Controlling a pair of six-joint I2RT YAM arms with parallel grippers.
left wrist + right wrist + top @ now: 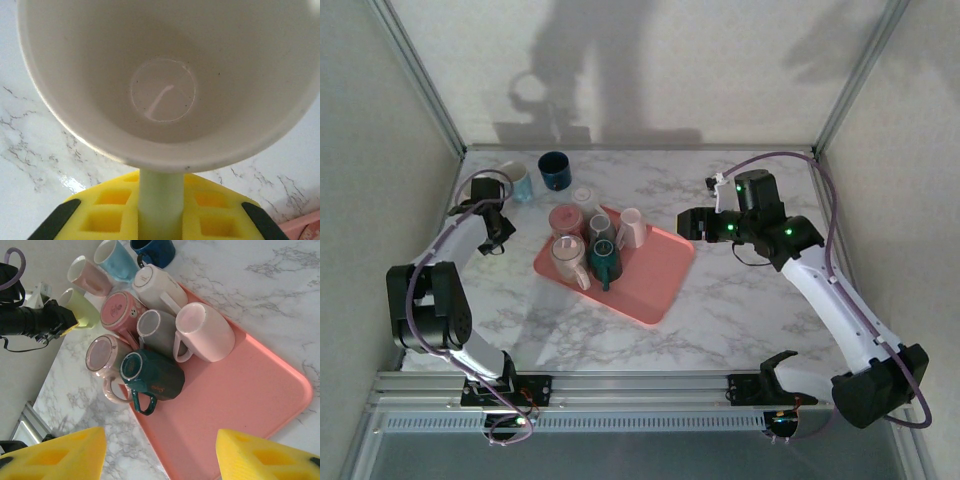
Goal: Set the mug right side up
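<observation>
**Left claw** (160, 217) is shown clamped on the pale green handle of the mug (165, 85), with a yellow pad pressed to each side. The mug's open mouth is turned toward the wrist camera. Whether the mug touches the bench cannot be told.

**Right claw** (160, 460) is held with its yellow pads wide apart and nothing between them, at 3 o'clock of the pink tray (660, 285).

**Surface.** The bench (760, 320) is finished in white marble with grey veining. The tray is placed near its centre and a cluster of mugs (155, 340) is crowded at the tray's 10 o'clock end. The held mug is found at 9 o'clock of the tray, off it. Two blue mugs (555, 170) are set at 11 o'clock.

**Room.** The bench is enclosed by pale walls (650, 60) joined at aluminium posts (420, 75). Shadows are cast on the back wall. An aluminium rail (640, 385) is fixed along the 6 o'clock edge.
</observation>
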